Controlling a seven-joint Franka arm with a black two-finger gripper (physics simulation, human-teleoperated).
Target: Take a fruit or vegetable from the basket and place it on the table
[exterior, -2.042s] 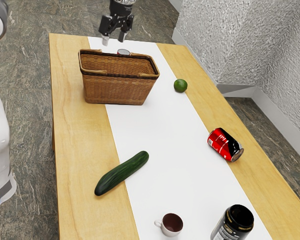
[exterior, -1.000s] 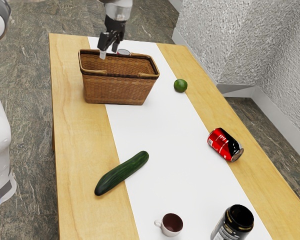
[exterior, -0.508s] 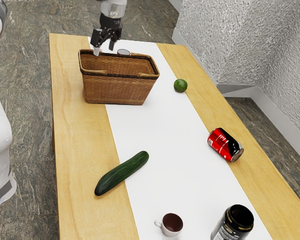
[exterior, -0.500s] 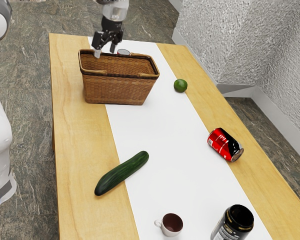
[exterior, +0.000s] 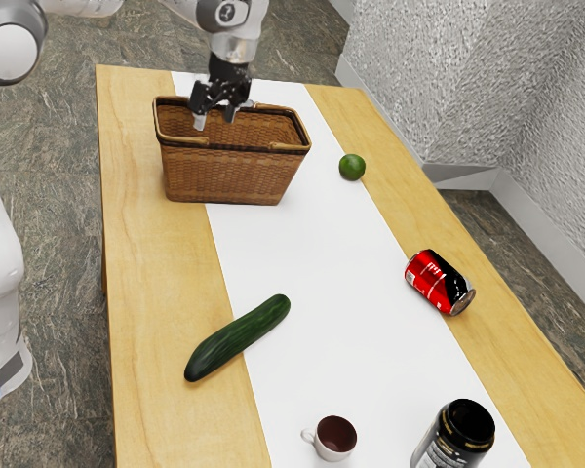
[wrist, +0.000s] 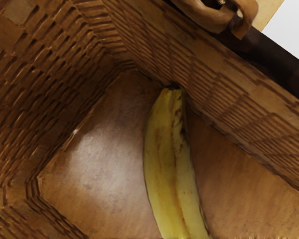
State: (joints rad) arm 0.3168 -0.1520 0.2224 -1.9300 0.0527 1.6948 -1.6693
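The black two-finger gripper (exterior: 214,119) points down over the mouth of the wicker basket (exterior: 224,175), toward its left part in the exterior view, its fingers parted by a clear gap with nothing held between them. The basket is tightly woven brown cane with sloping walls, a dark band under the rim and curved handles folded down. Inside, on its smooth, faintly shiny floor, lies the banana (wrist: 172,159), gently curved, yellow with brown streaks, its dark tip beside the foot of a woven wall.

The basket stands at the far end of the pale-grained wooden table (exterior: 156,292), partly over a smooth white strip (exterior: 312,263). To its right is a round green lime (exterior: 352,167); nearer on the right, a glossy red-and-black metal can (exterior: 439,283) lies on its side. Nearer on the left, a long, dark green cucumber (exterior: 238,338) crosses the strip's edge. Nearest are a small white cup (exterior: 335,438) with a looped handle and dark inside, and, right of it, a shiny black cylindrical jar (exterior: 453,437).
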